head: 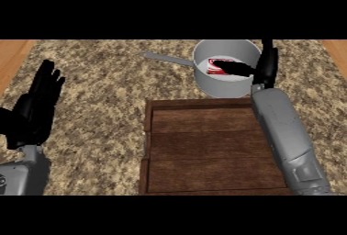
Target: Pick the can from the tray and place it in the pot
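The red and white can [217,65] lies inside the grey pot [224,89] at the counter's far side, just right of centre. My right hand [266,64] hangs over the pot's right rim. Its fingers [269,48] point straight away from me along the rim, and its thumb [238,69] reaches left into the pot and overlaps the can's right end. The can is not enclosed by the hand. The brown wooden tray [203,147] in front of the pot holds nothing, and my right forearm crosses its right side. My left hand [37,108] rests open at the far left, fingers up.
The pot's handle [166,58] sticks out to the left over the speckled stone counter [95,92]. Strips of wooden floor [12,53] show at the top corners beyond the counter's edges.
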Controlling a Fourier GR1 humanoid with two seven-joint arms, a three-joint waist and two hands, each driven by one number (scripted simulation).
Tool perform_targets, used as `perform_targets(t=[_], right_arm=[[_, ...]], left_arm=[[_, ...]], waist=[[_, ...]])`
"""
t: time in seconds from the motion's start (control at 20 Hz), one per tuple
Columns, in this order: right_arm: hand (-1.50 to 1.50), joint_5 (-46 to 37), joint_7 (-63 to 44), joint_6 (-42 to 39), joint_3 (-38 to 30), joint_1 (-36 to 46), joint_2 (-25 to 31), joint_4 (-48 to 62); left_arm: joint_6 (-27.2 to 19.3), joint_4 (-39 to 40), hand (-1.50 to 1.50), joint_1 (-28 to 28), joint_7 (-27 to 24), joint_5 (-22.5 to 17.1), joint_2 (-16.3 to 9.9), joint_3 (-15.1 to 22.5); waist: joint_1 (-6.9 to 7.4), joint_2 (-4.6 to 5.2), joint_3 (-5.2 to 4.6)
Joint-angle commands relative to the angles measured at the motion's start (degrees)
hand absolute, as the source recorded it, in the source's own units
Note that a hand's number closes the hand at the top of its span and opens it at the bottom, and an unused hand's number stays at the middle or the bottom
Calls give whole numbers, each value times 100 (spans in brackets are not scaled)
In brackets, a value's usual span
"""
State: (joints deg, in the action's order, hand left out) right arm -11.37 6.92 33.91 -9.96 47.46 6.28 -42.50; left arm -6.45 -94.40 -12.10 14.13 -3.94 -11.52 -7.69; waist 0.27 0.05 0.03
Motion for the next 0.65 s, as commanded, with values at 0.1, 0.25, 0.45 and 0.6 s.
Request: perform_targets(t=[0.1, 0.25, 0.45, 0.6], right_arm=[[-150, 145, -300, -646, 260, -840, 191, -1071], [-150, 121, -678, -848, 358, -1253, 440, -1760], [-150, 123, -795, -983, 333, -1514, 611, -2107], [-150, 422, -432, -1344, 161, -1966, 706, -2254]], left_arm=[[-2, -40, 0, -99, 198, -17, -48, -98], [130, 160, 0, 54, -142, -52, 44, -81], [-101, 45, 0, 59, -115, 161, 242, 64], [-53, -525, 0, 251, 286, 117, 185, 94]], waist=[[-47, -20, -3], [-52, -18, -4], [-35, -11, -3], [-21, -11, -2]])
